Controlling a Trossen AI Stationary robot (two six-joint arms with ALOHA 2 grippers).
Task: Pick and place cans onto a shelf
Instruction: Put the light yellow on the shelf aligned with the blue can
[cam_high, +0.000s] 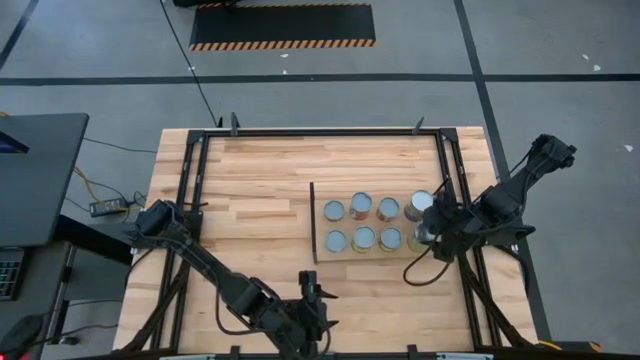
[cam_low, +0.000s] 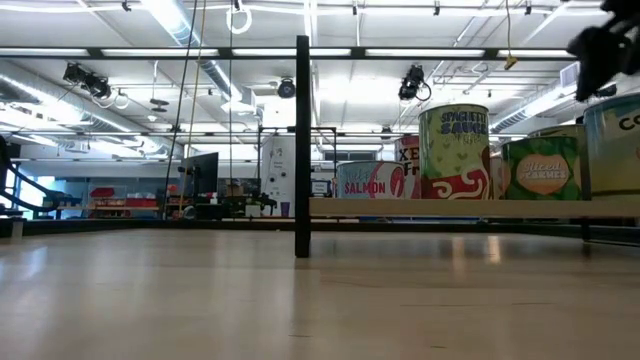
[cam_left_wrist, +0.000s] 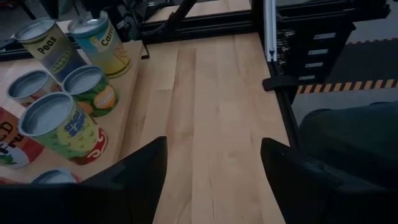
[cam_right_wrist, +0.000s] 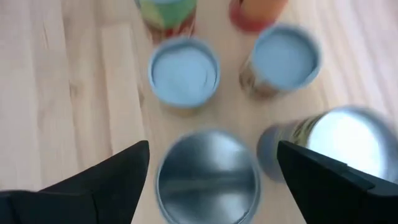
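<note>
Several cans (cam_high: 361, 205) with silvery tops stand upright in two rows on the shelf (cam_high: 322, 226), a pale wood panel with a thin dark upright strip (cam_low: 302, 145) at its left end. My right gripper (cam_right_wrist: 212, 149) hangs open over the row's right end. Its fingers stand either side of a steel-topped can (cam_right_wrist: 208, 177) and above it, touching nothing. A glaring white-topped can (cam_right_wrist: 348, 140) stands beside it. My left gripper (cam_left_wrist: 211, 180) is open over bare tabletop near the table's front edge (cam_high: 312, 300), with nothing between its fingers.
Black frame rails (cam_high: 190, 200) run along the table's left, far and right sides. The planked tabletop (cam_high: 250, 200) left of the shelf is bare wood. The low view shows labelled cans (cam_low: 455, 150) side by side on the shelf, and my right gripper (cam_low: 600, 45) above them.
</note>
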